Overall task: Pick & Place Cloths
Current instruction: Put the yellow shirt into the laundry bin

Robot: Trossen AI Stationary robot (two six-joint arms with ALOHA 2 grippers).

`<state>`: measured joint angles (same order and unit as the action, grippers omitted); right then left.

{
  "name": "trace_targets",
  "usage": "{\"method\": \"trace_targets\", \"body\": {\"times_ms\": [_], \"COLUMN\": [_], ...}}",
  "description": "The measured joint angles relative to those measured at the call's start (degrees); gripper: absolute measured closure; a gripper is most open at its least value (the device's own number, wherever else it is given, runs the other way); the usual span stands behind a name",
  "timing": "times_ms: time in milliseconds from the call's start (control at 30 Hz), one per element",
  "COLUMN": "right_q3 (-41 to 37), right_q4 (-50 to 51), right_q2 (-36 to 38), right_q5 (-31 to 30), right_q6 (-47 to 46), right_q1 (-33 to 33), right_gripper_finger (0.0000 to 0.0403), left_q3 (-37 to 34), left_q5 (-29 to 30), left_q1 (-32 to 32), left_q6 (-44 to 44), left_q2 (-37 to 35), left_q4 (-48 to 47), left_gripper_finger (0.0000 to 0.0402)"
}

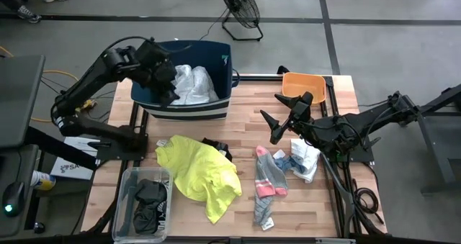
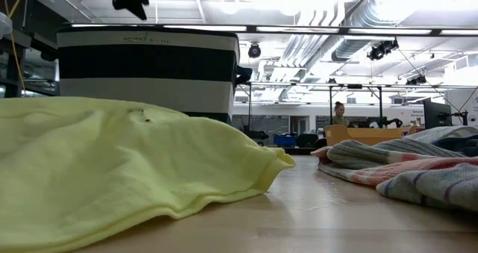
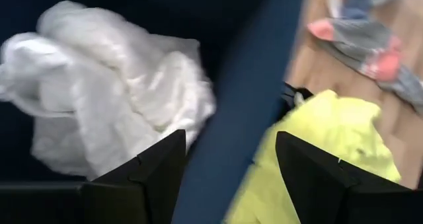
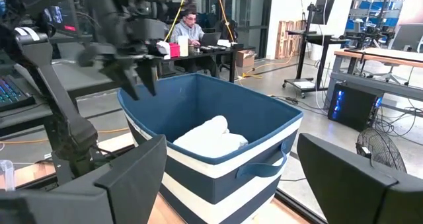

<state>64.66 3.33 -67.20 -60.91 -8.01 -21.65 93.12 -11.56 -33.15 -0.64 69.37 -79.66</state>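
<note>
A large white garment (image 1: 193, 86) lies inside the dark-blue bin (image 1: 225, 57) at the table's far left. My left gripper (image 1: 167, 82) hangs open over the bin's near-left rim with nothing between its fingers (image 3: 155, 168). On the table lie a neon-yellow garment (image 1: 198, 173), a black-and-white patterned piece (image 1: 216, 146) at its far edge, grey socks with pink toes (image 1: 268, 183) and a small white-blue rag (image 1: 304, 157). My right gripper (image 1: 282, 118) stands open and level above the table's middle, facing the bin (image 4: 218, 151), and holds nothing.
An orange tray (image 1: 306, 86) sits at the far right corner. A clear plastic box (image 1: 144, 201) with dark items stands at the near left corner. A fan (image 1: 239, 6) stands on the floor beyond the table. A person (image 4: 188, 26) sits at a desk in the room.
</note>
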Motion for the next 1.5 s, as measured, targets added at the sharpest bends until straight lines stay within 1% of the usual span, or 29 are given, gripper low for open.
{"method": "trace_targets", "body": {"times_ms": [200, 300, 400, 500, 700, 967, 1067, 1200, 1500], "right_q3": [0.00, -0.01, -0.01, -0.02, -0.02, -0.02, -0.02, -0.02, -0.02], "right_q4": [1.01, 1.14, 1.67, 2.50, 3.10, 3.21, 3.19, 3.18, 3.37], "right_q2": [0.00, -0.09, -0.21, -0.22, -0.22, -0.22, -0.24, -0.24, -0.26], "right_q5": [0.01, 0.01, 0.08, 1.17, 1.30, 1.30, 1.27, 1.27, 1.30], "right_q6": [-1.48, -2.07, -2.48, -3.02, -3.79, -3.79, -3.80, -3.80, -4.24], "right_q1": [0.00, 0.00, 0.00, 0.02, 0.01, 0.00, 0.00, 0.02, 0.00], "right_gripper_finger": [0.0071, 0.0071, 0.0071, 0.0071, 0.0071, 0.0071, 0.0071, 0.0071, 0.0071], "left_q3": [0.00, -0.01, -1.16, -3.69, -9.62, -18.81, -21.41, -23.45, -24.70], "left_q5": [0.09, 0.89, 3.88, 6.72, 12.18, 16.26, 18.01, 18.59, 18.53], "left_q1": [8.67, 13.06, 17.41, 21.91, 30.11, 39.11, 41.70, 43.89, 44.20], "left_q6": [-0.17, 2.38, 6.88, 11.54, 19.73, 27.51, 28.32, 26.95, 26.06], "left_q2": [-1.80, -1.80, -1.83, -1.74, -1.74, -1.57, -0.53, 1.20, 7.52], "left_q4": [0.15, 0.21, 1.39, 3.42, 7.53, 15.92, 18.04, 20.63, 21.79], "left_gripper_finger": [0.0171, 0.0171, 0.0171, 0.0171, 0.0171, 0.0171, 0.0171, 0.0171, 0.0171]}}
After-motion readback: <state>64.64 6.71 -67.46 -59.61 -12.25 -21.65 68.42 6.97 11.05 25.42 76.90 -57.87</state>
